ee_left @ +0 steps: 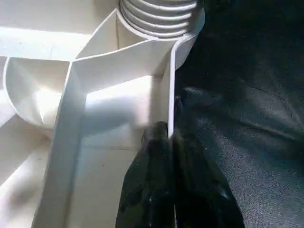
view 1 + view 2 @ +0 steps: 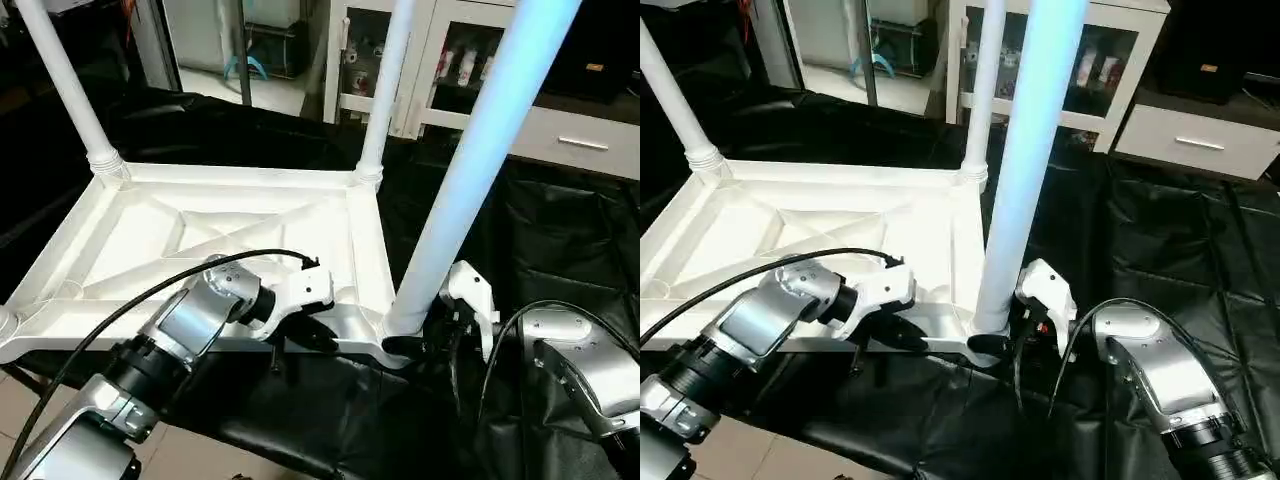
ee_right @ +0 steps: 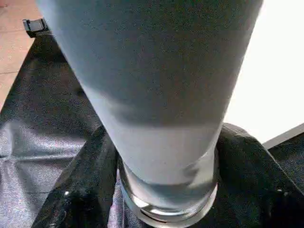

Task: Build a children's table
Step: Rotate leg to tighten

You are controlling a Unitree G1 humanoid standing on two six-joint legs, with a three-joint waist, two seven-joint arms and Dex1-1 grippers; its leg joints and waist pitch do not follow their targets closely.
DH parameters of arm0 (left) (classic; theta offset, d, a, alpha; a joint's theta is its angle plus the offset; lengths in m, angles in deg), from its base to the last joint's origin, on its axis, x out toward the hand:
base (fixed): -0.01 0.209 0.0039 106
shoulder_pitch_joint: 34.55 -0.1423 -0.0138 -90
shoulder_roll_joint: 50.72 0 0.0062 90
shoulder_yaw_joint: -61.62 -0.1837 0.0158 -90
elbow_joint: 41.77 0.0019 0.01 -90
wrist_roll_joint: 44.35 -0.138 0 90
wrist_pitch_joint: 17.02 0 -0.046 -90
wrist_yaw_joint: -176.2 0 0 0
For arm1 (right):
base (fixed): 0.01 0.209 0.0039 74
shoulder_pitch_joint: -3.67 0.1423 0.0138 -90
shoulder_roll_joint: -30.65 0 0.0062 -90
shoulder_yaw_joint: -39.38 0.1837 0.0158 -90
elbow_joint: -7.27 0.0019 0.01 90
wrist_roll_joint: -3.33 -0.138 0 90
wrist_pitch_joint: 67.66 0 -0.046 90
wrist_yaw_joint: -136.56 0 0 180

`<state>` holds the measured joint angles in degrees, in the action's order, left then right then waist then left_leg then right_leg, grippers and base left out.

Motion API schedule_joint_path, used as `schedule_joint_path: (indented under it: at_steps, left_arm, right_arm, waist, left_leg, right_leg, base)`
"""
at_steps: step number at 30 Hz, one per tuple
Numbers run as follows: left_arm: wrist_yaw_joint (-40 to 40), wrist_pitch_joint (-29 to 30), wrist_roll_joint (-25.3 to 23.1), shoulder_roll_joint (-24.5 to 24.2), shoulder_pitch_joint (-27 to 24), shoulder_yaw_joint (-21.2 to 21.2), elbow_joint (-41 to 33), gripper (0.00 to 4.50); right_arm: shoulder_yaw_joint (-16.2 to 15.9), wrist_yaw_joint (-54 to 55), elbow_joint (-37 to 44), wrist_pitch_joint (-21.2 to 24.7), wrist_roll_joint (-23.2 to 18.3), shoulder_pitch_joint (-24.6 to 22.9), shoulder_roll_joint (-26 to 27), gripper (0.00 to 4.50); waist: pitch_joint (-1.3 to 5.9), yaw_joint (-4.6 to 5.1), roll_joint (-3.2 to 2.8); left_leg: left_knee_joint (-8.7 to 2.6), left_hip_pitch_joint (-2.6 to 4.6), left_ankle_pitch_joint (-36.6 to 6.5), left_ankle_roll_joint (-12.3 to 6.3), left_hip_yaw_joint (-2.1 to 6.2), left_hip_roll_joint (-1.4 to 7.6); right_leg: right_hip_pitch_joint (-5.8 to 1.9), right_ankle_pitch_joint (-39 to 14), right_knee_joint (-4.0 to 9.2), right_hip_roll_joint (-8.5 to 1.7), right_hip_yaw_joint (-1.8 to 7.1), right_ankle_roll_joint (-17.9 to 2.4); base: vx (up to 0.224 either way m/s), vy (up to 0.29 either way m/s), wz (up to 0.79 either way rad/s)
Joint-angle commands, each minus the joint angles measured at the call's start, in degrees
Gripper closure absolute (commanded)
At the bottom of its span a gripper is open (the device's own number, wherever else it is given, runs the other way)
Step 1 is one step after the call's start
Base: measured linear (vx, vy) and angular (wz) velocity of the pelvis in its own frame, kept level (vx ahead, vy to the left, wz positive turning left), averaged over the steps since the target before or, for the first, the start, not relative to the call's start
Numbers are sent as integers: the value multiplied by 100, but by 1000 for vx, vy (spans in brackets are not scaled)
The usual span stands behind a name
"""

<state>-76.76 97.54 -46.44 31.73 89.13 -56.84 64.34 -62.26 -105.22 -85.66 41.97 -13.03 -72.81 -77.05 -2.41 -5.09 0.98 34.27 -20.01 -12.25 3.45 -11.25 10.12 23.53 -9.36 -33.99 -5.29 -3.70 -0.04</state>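
Note:
The white tabletop (image 2: 200,230) lies upside down on the black-covered worktable (image 2: 560,230), its X-braced ribs facing up. White legs stand in its far left (image 2: 65,85), far right (image 2: 385,90) and near right (image 2: 480,150) corner sockets. My left gripper (image 2: 320,340) is shut on the tabletop's near rim, close to the near right socket; in the left wrist view its fingertips (image 1: 164,130) pinch the thin wall. My right gripper (image 3: 166,180) sits at the base of the near right leg (image 3: 156,95), one black finger (image 3: 85,180) pressed against each side.
A black cable (image 2: 150,290) arcs over my left forearm. A glass-door cabinet (image 2: 450,70) and a white drawer unit (image 2: 580,140) stand behind the worktable. The worktable's near edge drops to tiled floor (image 2: 20,400) at the lower left.

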Motion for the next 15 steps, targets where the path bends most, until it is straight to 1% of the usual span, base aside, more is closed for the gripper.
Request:
schedule_joint_path:
  at_steps: [1, 2, 3, 5, 7, 10, 13, 14, 15]
  left_arm:
    - [-119, 98, -70, -21, -130, -220, 67, 450]
    - [-117, 104, -71, -23, -132, -220, 64, 450]
    - [-111, 115, -75, -25, -135, -222, 58, 450]
    - [-100, 163, -80, -35, -146, -226, 40, 450]
    - [-97, 178, -82, -44, -157, -231, 28, 450]
    - [-93, 204, -79, -71, -184, -243, -9, 450]
    - [24, 184, -50, -17, -210, -181, 18, 450]
    - [189, 192, -31, 95, -179, -91, 120, 450]
    - [317, 201, -16, 184, -152, -20, 201, 450]
  right_arm:
    - [-28, -132, -4, 1, -39, -11, -6, 184]
    - [-37, -136, -4, 0, -35, -17, -6, 185]
    - [-53, -144, -2, -3, -28, -29, -6, 186]
    - [-100, -171, -9, -17, -9, -56, -12, 186]
    - [-113, -179, -11, -23, -1, -68, -14, 186]
    - [-117, -169, -6, -18, 9, -87, -6, 186]
    - [-20, 33, -30, 49, -26, -87, 126, 187]
    - [44, 368, -185, 61, 76, -41, 271, 187]
    - [90, 632, -311, 67, 162, -3, 383, 187]
  waist:
    - [302, 7, 21]
    - [301, 6, 20]
    - [304, 1, 33]
    - [303, 0, 19]
    - [305, 0, 22]
    - [306, 6, -5]
    - [303, 13, -14]
    - [301, 11, -14]
    - [282, 23, -18]
  left_leg:
    - [-458, 16, -1092, -259, 142, 328]
    - [-458, 16, -1093, -259, 142, 326]
    - [-455, 13, -1074, -266, 142, 325]
    - [-454, 13, -1046, -277, 142, 325]
    - [-452, 14, -1039, -278, 141, 325]
    - [-454, 12, -1056, -265, 143, 326]
    - [-457, 10, -1094, -253, 144, 324]
    - [-458, 10, -1120, -248, 144, 322]
    - [-470, 15, -1240, -210, 140, 319]
  right_leg:
    - [-302, -1296, 359, -349, 269, -1399]
    - [-302, -1294, 358, -348, 269, -1401]
    - [-307, -1295, 354, -352, 270, -1399]
    - [-305, -1283, 354, -353, 270, -1401]
    - [-306, -1271, 353, -353, 270, -1405]
    - [-309, -1221, 352, -348, 270, -1424]
    - [-312, -1190, 352, -343, 267, -1445]
    - [-311, -1233, 357, -343, 266, -1438]
    - [-296, -1438, 387, -342, 262, -1413]
  base:
    - [0, 0, 0]
    - [0, 0, 0]
    - [0, 0, 0]
    - [0, 0, 0]
    - [0, 0, 0]
    - [0, 0, 0]
    - [0, 0, 0]
    - [0, 0, 0]
    - [0, 0, 0]
